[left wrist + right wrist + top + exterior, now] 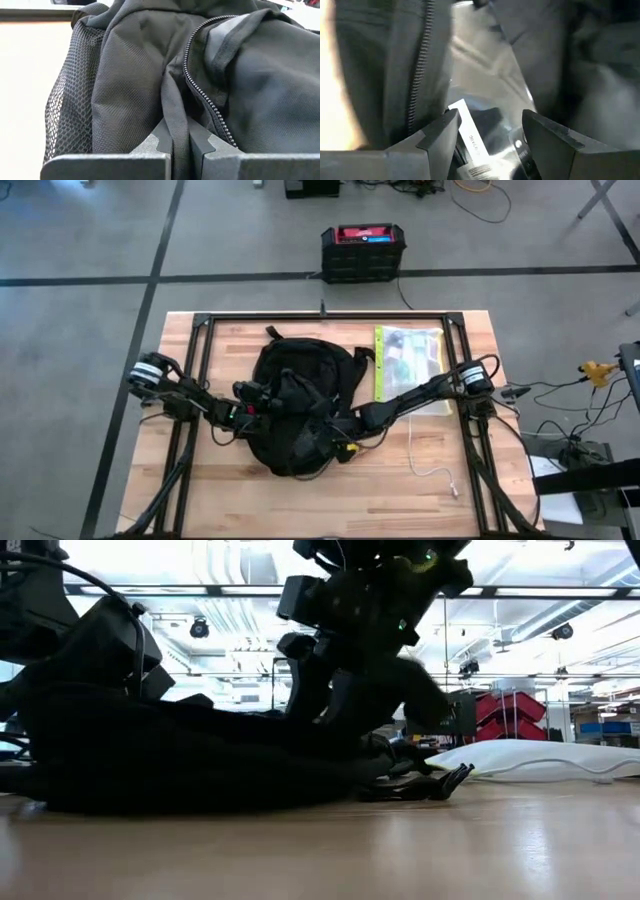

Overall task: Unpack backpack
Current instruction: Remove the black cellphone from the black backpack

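The black backpack (300, 405) lies flat on the middle of the wooden table and also shows in the low view (190, 755). My left gripper (262, 394) comes from the table's left and is shut on the backpack's fabric (178, 145) beside an open zip (200, 85). My right gripper (336, 420) reaches in from the right and stands open in the backpack's opening. Its fingers (540, 130) stand on either side of a clear plastic packet (487, 125) with a white label. A mesh side pocket (67, 115) shows in the left wrist view. My left gripper pinches a raised fold of the backpack's black fabric (176, 127) between its two fingers, just beside the zip's teeth. The fold stands up between the fingertips while the backpack rests on the table. My right gripper's fingers flank the clear packet; whether they touch it I cannot tell.
A clear plastic bag with a green edge (408, 365) lies on the table's far right part. A white cable (432, 465) lies near the right front. A black box with a red top (363, 252) stands on the floor beyond the far edge.
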Controlling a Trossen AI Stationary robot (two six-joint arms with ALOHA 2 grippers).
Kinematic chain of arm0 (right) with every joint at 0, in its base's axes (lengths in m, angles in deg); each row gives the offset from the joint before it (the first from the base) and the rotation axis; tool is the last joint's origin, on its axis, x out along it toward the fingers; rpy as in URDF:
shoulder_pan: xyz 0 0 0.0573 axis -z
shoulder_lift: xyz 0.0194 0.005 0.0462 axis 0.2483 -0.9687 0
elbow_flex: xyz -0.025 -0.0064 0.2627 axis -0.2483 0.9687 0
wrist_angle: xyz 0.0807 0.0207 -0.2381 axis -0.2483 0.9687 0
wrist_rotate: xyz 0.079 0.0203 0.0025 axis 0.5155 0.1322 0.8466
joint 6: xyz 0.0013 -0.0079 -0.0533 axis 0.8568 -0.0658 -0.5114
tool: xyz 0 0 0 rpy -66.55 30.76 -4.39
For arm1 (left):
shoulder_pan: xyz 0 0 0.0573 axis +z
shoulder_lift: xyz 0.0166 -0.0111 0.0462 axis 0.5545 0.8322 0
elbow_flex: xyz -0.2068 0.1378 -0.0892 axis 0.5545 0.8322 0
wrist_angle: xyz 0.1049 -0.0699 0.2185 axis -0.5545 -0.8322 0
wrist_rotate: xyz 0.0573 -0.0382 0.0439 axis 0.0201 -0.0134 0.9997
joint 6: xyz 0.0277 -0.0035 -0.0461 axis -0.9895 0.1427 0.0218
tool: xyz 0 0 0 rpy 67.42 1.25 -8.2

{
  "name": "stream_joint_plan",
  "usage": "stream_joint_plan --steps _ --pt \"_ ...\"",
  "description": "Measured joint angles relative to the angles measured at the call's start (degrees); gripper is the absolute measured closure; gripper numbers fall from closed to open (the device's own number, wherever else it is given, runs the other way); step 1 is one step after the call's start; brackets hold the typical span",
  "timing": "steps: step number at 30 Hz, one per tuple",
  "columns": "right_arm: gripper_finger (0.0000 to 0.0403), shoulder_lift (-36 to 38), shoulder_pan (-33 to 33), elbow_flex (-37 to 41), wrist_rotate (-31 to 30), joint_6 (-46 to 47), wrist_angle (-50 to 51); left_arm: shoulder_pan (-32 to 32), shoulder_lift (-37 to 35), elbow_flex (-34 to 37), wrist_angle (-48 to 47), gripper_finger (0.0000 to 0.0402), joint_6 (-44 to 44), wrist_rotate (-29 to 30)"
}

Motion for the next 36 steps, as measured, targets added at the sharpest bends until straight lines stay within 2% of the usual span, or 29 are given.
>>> stream_joint_plan --steps 5,7,10,15,20,26,30,36 --pt "0.0206 -1.32 0.53 0.28 -9.75 -3.60 -9.72 -0.46 0.04 -0.17 0.54 0.0401 -3.53 -0.27" --pt "0.0211 -1.16 0.71 0.33 -10.19 -5.34 -10.69 -0.49 0.04 -0.22 0.74 0.0401 -4.40 -0.58" --pt "0.0215 -0.30 0.82 0.19 -6.73 -7.13 -7.66 -0.68 0.04 -0.35 1.26 0.0401 -6.57 -1.81" --pt "0.0217 0.17 1.15 -3.72 1.53 -4.62 5.34 -0.75 -0.22 -0.44 1.92 0.0401 -10.01 -3.13" --pt "0.0217 0.20 1.43 -5.42 8.03 -3.43 9.33 -0.81 -0.35 -0.44 2.59 0.0401 -11.19 -3.91" --pt "0.0217 1.55 1.40 -5.96 7.79 -2.43 12.03 -0.78 -1.34 -0.39 2.48 0.0401 -12.46 -4.54" --pt "0.0217 3.49 1.50 -6.87 7.35 -2.09 12.02 -0.79 -6.88 0.01 1.61 0.0401 -21.10 -6.42" --pt "0.0217 3.96 1.68 -6.95 8.54 0.57 12.34 -0.81 -21.80 0.00 1.07 0.0389 -39.50 -8.53"
